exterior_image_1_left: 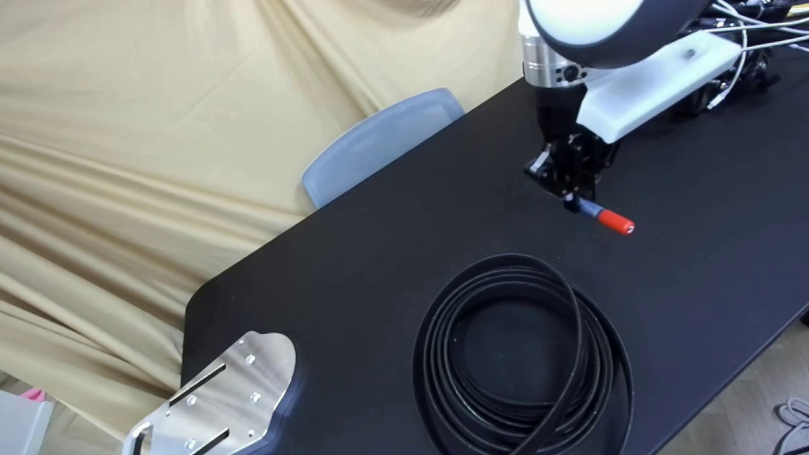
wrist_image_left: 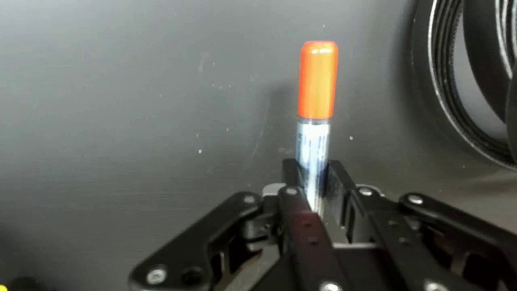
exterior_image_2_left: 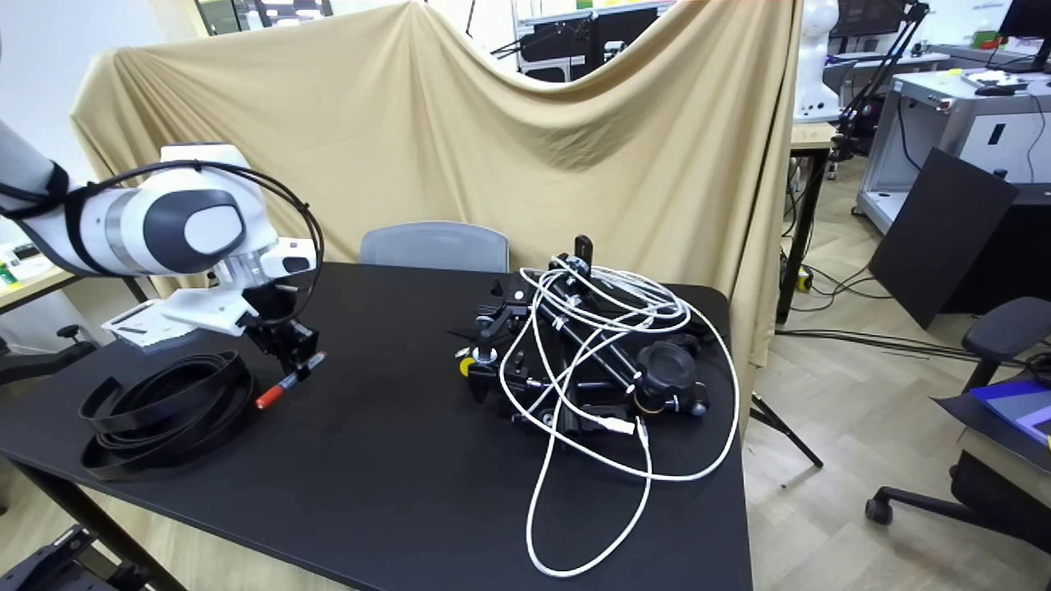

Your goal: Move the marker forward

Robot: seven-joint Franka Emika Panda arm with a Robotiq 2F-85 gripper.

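The marker has a blue-grey barrel and a red-orange cap. It shows in both exterior views (exterior_image_1_left: 608, 218) (exterior_image_2_left: 283, 386) and in the wrist view (wrist_image_left: 316, 97). My gripper (exterior_image_1_left: 572, 201) is shut on the barrel, also seen in an exterior view (exterior_image_2_left: 307, 367) and in the wrist view (wrist_image_left: 312, 169). The cap end sticks out beyond the fingertips. The marker lies level or slightly tilted and seems a little above the black table (exterior_image_1_left: 354, 272), with its shadow offset to one side in the wrist view. The gripped part of the barrel is partly hidden by the fingers.
A large coiled black cable (exterior_image_1_left: 433, 354) (exterior_image_2_left: 197, 419) (wrist_image_left: 424, 60) lies close beside the marker. A silver slotted metal plate (exterior_image_1_left: 272, 354) is at one table end. Black tripod-like equipment (exterior_image_2_left: 669, 369) with white cables lies at the other end. A grey chair (exterior_image_1_left: 385, 145) stands behind the table edge.
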